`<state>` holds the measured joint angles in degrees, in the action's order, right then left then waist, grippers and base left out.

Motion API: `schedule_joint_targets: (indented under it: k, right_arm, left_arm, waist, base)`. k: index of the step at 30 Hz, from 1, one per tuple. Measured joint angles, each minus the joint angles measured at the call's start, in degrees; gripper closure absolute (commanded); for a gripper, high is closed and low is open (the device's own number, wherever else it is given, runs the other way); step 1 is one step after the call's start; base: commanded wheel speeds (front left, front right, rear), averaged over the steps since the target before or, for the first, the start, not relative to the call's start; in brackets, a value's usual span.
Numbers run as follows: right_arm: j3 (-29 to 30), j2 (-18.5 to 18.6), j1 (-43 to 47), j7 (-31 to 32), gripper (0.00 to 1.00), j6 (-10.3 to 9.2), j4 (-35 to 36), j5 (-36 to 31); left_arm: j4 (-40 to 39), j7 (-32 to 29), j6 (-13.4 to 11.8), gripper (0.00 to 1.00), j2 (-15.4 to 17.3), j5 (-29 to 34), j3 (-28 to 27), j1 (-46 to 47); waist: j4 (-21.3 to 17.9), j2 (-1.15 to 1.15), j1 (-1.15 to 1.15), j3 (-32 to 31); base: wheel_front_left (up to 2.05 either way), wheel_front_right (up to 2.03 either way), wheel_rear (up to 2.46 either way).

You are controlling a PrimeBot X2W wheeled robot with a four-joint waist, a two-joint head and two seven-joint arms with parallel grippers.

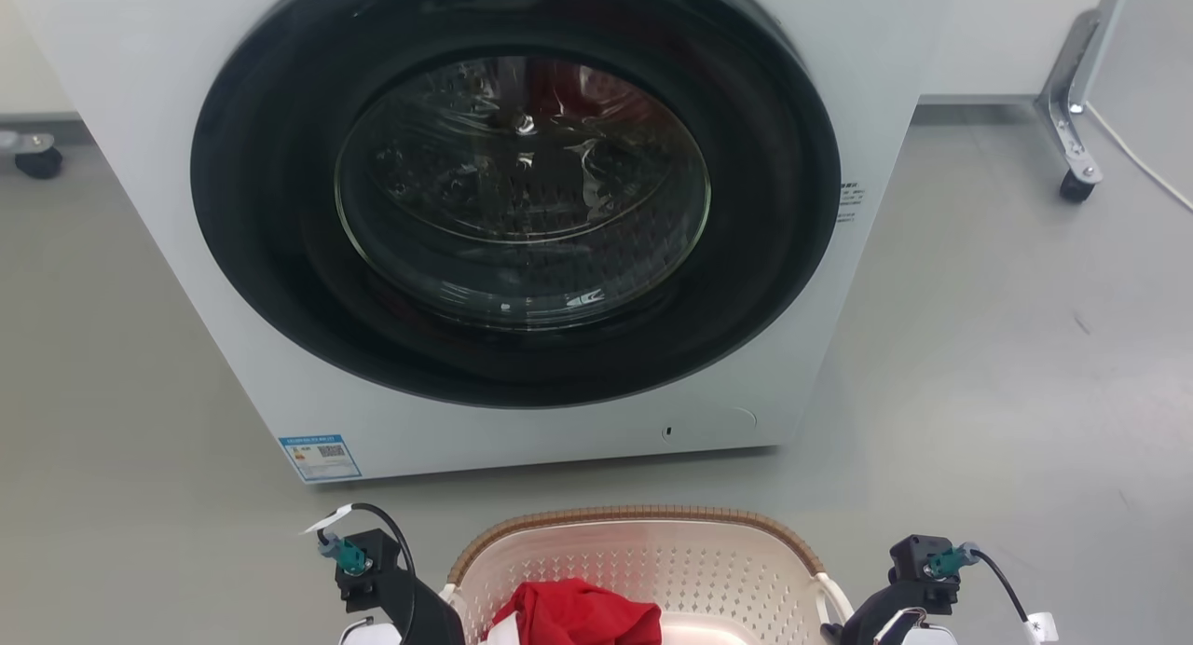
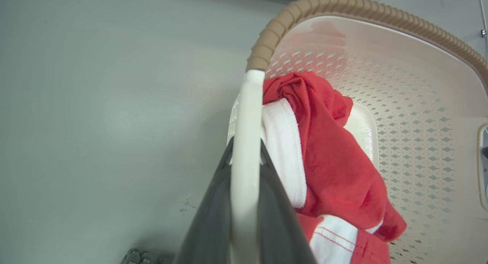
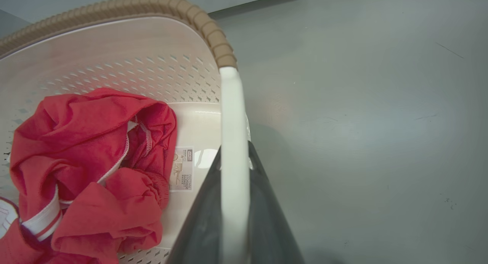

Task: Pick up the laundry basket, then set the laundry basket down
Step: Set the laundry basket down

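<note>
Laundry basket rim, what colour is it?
The rim is tan brown, ribbed like weave; the left wrist view shows it best.

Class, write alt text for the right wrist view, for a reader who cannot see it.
The right gripper clamps a white side handle of the laundry basket between two dark fingers. Inside lies a crumpled red and white garment beside a small label; grey floor is outside.

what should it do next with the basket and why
Probably lower both arms together, slowly and evenly, then let go. The left claw and right claw each clamp a white side handle of the laundry basket, so the grip looks set. A level descent should keep the red garment inside. How far the basket is off the floor, I cannot tell.
</note>
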<state>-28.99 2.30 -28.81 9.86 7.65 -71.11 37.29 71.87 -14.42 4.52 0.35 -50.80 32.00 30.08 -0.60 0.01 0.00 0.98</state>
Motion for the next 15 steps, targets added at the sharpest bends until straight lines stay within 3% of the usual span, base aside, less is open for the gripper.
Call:
schedule_joint_targets:
  k: [15]
  right_arm:
    - [-1.6, 1.0, -4.6, -4.9, 1.0, -0.08, 2.2, -1.2]
  left_arm:
    - [-1.8, 4.6, -0.3, 1.0, 0.5, 0.1, 0.9, 4.1]
  waist:
    - [0.3, 0.0, 0.0, 8.1]
  base:
    - [0.0, 0.0, 0.0]
